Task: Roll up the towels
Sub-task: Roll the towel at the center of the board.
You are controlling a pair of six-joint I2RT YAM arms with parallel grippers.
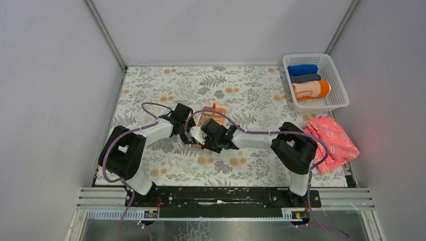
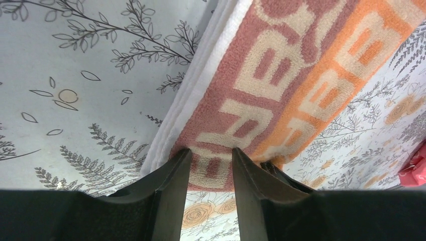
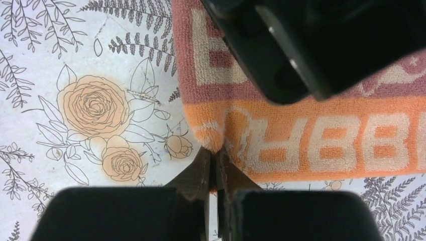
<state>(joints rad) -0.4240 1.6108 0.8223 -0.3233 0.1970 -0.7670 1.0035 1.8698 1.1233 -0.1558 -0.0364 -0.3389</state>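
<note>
A peach towel with cream lettering [image 1: 212,115] lies folded on the flowered table mat, mid-table. My right gripper [image 3: 215,150] is shut on the towel's [image 3: 351,143] near orange corner, which bunches between the tips. In the top view it [image 1: 203,138] meets my left gripper [image 1: 193,130] at the towel's near end. My left gripper [image 2: 211,153] has its fingers a little apart, with the flat end of the towel [image 2: 281,65] showing between the tips. The orange-bordered towel [image 1: 311,89] lies rolled in the basket.
A white basket [image 1: 321,104] at the back right also holds a blue roll [image 1: 303,70] and a dark grey roll [image 1: 305,78]. A pink patterned cloth [image 1: 331,139] lies crumpled at the right edge. Grey walls close in the table on three sides.
</note>
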